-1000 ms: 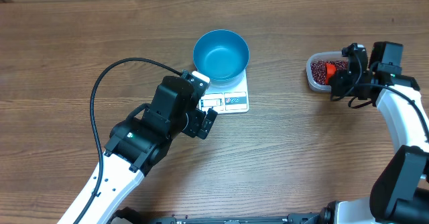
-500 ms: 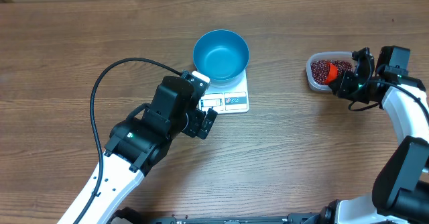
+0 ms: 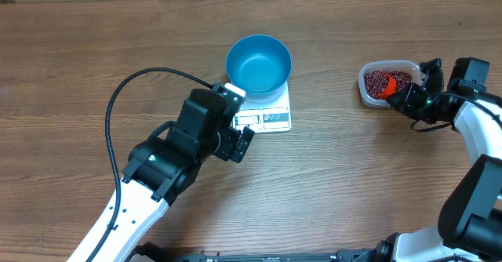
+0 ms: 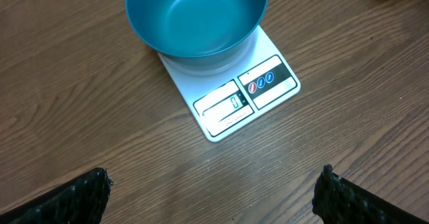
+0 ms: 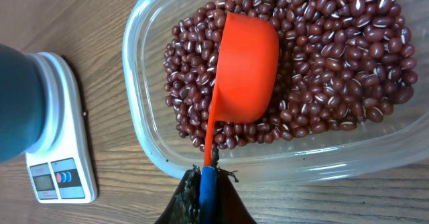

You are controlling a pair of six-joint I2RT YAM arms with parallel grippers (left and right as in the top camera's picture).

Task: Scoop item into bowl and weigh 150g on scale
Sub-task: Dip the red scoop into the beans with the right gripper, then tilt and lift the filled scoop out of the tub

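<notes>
Centre-left, the left claw (image 3: 240,143) gapes empty just below the scale (image 3: 272,118) carrying the bowl (image 3: 259,63); at right, the right claw (image 3: 401,97) is clamped on an orange scoop (image 3: 388,88) among the beans (image 3: 378,79) in the tub (image 3: 362,91); the bowl lies well left, nearer the left arm.

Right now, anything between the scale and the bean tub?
Nothing. The overhead view shows only bare wooden table between the scale and the tub.
</notes>
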